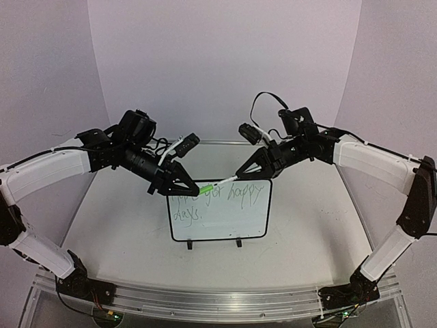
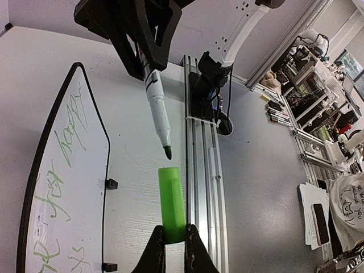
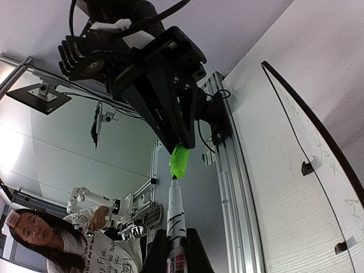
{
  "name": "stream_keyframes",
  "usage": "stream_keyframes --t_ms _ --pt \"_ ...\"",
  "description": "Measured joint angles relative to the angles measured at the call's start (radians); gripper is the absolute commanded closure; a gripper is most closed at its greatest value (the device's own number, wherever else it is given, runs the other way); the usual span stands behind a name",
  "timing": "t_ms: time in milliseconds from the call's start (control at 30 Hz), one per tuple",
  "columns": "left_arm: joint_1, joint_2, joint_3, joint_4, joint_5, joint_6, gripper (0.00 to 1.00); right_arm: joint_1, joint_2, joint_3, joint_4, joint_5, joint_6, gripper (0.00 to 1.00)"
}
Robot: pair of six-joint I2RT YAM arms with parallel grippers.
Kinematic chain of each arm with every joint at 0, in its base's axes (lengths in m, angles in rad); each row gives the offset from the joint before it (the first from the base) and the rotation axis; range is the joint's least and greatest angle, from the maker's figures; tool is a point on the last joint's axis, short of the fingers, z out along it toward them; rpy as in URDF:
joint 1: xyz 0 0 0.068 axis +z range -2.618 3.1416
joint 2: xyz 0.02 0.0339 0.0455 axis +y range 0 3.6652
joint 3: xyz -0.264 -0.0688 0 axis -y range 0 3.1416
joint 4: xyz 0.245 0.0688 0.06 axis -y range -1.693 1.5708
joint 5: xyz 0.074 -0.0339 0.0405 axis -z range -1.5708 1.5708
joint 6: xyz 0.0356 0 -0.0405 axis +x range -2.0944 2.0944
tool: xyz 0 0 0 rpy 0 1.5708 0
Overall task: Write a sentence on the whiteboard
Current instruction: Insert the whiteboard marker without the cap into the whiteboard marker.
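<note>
- The left jaws are pinched nearly shut on a green cap (image 2: 172,202). They grip its closed end, so the open mouth points away from the fingertips.
- The right jaws are likewise closed almost fully, clamped on the barrel of a white marker (image 3: 176,216). Its green tip sticks out well ahead of the fingertips.
- The two pairs of jaws face each other in the air, with cap and marker lined up roughly end to end between them.
- In the left wrist view the marker's tip hangs just short of the cap's mouth, with a small gap between them. In the right wrist view the tip looks right at the mouth, and contact cannot be judged there.
- The whiteboard (image 1: 232,224) stands upright on the bench (image 1: 307,232) below both jaws. In the top view its top long edge sits under the spot where cap and marker meet.
- Its two black feet clips are on the long edge farther from the jaws, at the bottom.
- The sentence (image 1: 242,194) is on the board in thin light-green handwriting, two lines. The upper line runs beneath the right jaws and the short lower line starts below the left jaws.
- An aluminium rail (image 1: 218,297) runs along the bench edge nearest the arm bases, well behind both jaws.
</note>
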Motion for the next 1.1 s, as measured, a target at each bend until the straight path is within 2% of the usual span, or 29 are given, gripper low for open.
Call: stream_keyframes --t_ms 1100 --pt "-0.007 0.0 -0.013 0.009 -0.001 -0.007 1.0 0.015 0.026 0.0 -0.01 -0.003 -0.013 1.0"
